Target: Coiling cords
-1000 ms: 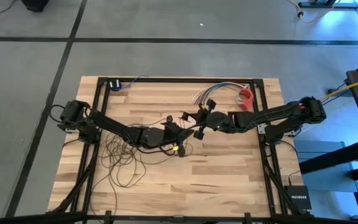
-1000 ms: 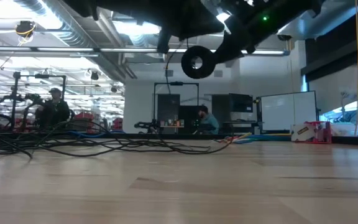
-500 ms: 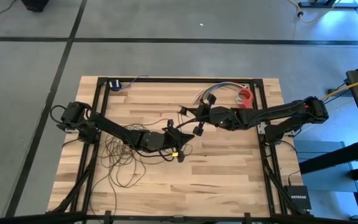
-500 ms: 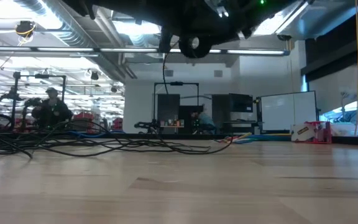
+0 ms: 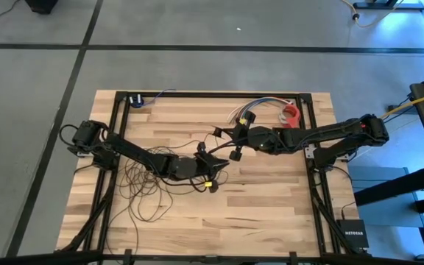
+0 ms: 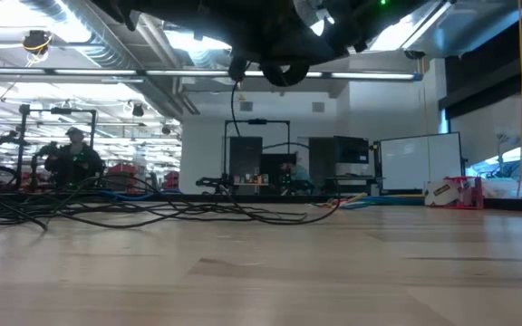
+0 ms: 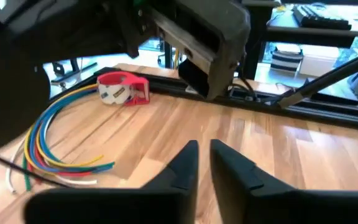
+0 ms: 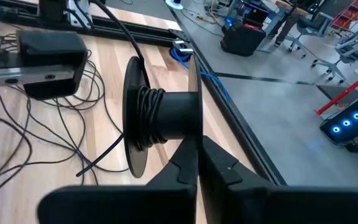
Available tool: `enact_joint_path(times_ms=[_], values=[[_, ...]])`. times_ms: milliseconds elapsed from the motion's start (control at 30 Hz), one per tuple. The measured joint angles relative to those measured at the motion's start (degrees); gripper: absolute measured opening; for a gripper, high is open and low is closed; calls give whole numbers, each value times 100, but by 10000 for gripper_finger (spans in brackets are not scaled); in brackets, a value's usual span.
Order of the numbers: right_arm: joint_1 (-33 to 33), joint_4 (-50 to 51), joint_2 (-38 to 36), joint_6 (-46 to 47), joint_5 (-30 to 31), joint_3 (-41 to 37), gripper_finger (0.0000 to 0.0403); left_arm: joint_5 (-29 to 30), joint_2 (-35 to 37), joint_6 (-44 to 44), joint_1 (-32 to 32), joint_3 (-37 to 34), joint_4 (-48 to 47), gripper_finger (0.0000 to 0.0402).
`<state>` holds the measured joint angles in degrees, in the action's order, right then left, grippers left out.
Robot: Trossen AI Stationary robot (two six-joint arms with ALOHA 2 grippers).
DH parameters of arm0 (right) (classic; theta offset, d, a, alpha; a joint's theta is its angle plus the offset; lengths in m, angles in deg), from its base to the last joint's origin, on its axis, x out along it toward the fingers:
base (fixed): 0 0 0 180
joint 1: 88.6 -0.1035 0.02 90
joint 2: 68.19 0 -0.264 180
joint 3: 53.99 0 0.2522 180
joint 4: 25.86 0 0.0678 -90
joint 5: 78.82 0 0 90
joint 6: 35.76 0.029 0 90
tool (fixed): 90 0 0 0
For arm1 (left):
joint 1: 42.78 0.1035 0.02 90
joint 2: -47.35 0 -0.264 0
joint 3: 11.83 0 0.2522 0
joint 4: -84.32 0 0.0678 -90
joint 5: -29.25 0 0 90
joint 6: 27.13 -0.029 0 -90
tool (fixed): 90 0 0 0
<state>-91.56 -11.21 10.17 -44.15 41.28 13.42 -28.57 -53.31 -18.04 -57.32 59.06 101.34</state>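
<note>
The cords are one thin dark wire. Its loose loops [image 5: 144, 190] lie on the table's left half, and a few turns are wound on a small black round puck [image 8: 160, 118]. My right gripper [image 8: 197, 157] holds the puck up over the table's middle [image 5: 235, 154]; in the low view the puck [image 6: 284, 71] hangs high, and a strand [image 6: 236, 145] drops from it to the table. My left gripper [image 7: 204, 152] hovers just to the near side of the puck [image 5: 213, 159], with a narrow gap between its fingers and nothing between them. My right gripper is shut on the rim of one of the puck's end discs, beside the wound turns. My own fingers [image 8: 182, 165] hide the exact spot. They come almost level from the table's right. The puck is lifted clear, its axis across the fingers, the wire trailing slack.
A short bundle of multicoloured wires [image 7: 48, 146] and a red tape dispenser [image 7: 124, 88] lie at the far right [image 5: 291, 114]. Black frame rails [image 5: 212, 94] run along the table's edges. A small blue item [image 5: 137, 99] sits at the far left corner. Bare wood lies near and right.
My right gripper has risen with the puck and rolled a little, so the puck now hangs higher over the table. The strand below it has lengthened. The loops on the table have stayed where they were.
</note>
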Motion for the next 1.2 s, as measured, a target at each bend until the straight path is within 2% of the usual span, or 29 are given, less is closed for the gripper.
enact_joint_path(times_ms=[167,333,667,1000,1200], values=[[0,118,1,-111,77,0,2,-2,250,104,0,0,-936,107],[0,243,-12,-114,79,0,2,8,785,762,-4,0,-2379,137],[0,250,-14,-140,35,0,2,442,993,1504,-11,0,-3754,141],[0,257,-17,-253,34,0,2,509,993,2977,122,-2,-5804,141],[0,269,-19,-253,-14,0,2,500,993,2930,75,-2,-5933,141]])
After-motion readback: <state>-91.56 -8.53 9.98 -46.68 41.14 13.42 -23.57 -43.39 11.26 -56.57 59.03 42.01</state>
